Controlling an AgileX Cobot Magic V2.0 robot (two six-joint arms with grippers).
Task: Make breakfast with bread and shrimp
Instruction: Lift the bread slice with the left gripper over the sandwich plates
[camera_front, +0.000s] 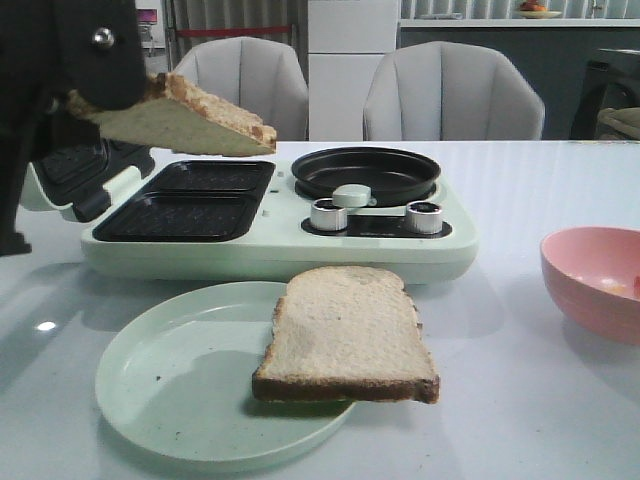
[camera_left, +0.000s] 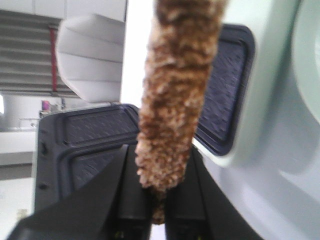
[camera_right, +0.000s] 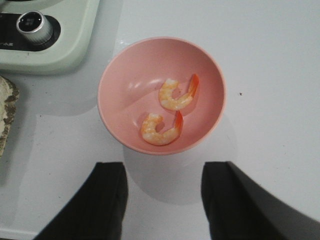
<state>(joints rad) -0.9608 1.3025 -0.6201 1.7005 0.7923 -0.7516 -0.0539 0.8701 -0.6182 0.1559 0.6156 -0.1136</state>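
Note:
My left gripper (camera_left: 159, 170) is shut on the edge of a bread slice (camera_left: 172, 95). In the front view it holds that slice (camera_front: 190, 125) tilted in the air above the open sandwich plates (camera_front: 190, 200) of the pale green breakfast maker (camera_front: 280, 250). The second bread slice (camera_front: 345, 335) lies on the right side of a pale green plate (camera_front: 170, 390), overhanging its rim. Two orange-pink shrimp (camera_right: 175, 103) (camera_right: 161, 138) lie in a pink bowl (camera_right: 125, 65). My right gripper (camera_right: 164, 172) is open and empty, just short of the bowl above the table.
The maker has a round black pan (camera_front: 365, 172), two silver knobs (camera_front: 425, 216) and an open lid (camera_front: 70, 175) at its left. The pink bowl (camera_front: 590, 285) stands to the right of the maker. Two grey chairs (camera_front: 450, 95) stand behind the table.

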